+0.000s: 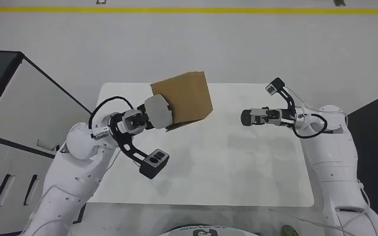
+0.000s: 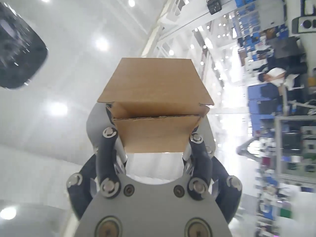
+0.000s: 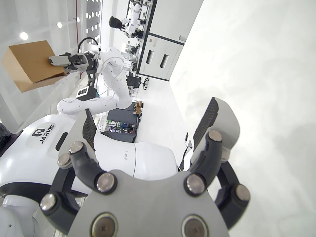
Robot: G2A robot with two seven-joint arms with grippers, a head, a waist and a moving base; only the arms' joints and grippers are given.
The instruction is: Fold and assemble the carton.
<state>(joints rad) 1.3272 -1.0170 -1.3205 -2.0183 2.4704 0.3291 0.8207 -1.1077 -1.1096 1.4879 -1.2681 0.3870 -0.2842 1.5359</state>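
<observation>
The left pincer (image 1: 159, 113) is clenched on the carton (image 1: 186, 94). It grips one edge panel and holds the carton raised above the far left part of the worktop (image 1: 236, 165). The right pincer (image 1: 245, 117) is released and empty, well apart on the right side. The carton looks light and rather stiff, but its thin flaps will probably bend easily at the creases. I think a wall near a corner gives a safer hold than a loose flap.
</observation>
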